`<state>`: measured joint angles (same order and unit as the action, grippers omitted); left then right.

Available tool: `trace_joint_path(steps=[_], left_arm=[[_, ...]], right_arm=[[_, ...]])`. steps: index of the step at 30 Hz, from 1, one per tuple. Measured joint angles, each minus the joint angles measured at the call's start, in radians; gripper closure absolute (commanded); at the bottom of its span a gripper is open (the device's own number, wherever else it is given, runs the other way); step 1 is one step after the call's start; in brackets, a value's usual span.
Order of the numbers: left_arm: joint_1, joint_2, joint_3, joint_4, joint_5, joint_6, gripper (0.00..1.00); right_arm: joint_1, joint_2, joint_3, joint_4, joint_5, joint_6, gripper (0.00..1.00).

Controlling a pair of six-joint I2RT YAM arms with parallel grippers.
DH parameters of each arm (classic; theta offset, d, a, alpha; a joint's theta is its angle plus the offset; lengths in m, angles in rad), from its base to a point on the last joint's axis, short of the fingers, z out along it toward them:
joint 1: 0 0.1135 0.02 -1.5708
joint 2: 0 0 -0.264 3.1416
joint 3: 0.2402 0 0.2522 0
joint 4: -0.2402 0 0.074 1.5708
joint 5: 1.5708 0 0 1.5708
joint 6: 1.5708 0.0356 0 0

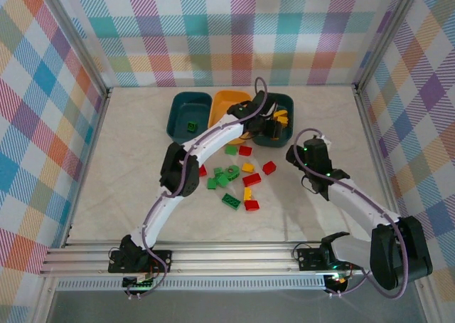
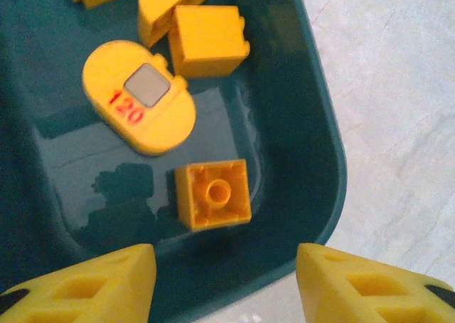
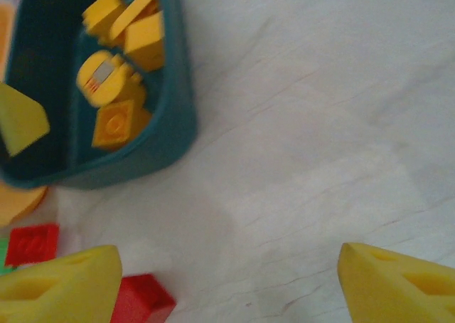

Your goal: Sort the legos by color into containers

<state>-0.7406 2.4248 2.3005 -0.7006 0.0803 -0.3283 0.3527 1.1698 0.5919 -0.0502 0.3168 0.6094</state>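
Clearance note, both arms.
Beneath your left gripper, fingers parted, the teal tub blocks descent: its near wall lies just below the fingertips and yellow bricks crowd the floor ahead. Bare table lies to its right. Your right gripper, jaws spread, has clear table beneath and ahead; a red brick lies beside its left finger, with the tub ahead-left.

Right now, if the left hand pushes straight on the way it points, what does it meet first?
Probably the upturned square yellow brick lying in the teal tub, just ahead of the open left hand; if it passes beside it, the tub floor. Depth is unclear.
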Motion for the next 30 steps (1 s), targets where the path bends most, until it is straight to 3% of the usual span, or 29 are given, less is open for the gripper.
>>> trace_joint_path(steps=[5,12,16,19,24,30], left_arm=[[0.055,-0.431,-0.569,0.167,-0.003,-0.082,0.33],[0.284,-1.074,-1.254,0.366,-0.105,-0.287,0.07],[0.3,-1.322,-1.597,0.361,-0.158,-0.401,0.0],[0.3,-1.531,-1.837,0.366,-0.169,-0.497,0.0],[0.3,-1.779,-2.018,0.344,-0.172,-0.586,0.0],[0.3,-1.833,-2.019,0.348,-0.159,-0.6,0.0]], right_arm=[[0.218,0.129,0.09,0.007,0.014,-0.101,0.27],[0.396,0.236,0.2,-0.066,0.068,-0.041,0.19],[0.463,0.269,0.208,-0.121,0.049,0.05,0.18],[0.512,0.317,0.223,-0.175,0.032,0.113,0.21],[0.572,0.408,0.269,-0.245,0.005,0.18,0.35],[0.598,0.489,0.323,-0.283,0.015,0.227,0.55]])
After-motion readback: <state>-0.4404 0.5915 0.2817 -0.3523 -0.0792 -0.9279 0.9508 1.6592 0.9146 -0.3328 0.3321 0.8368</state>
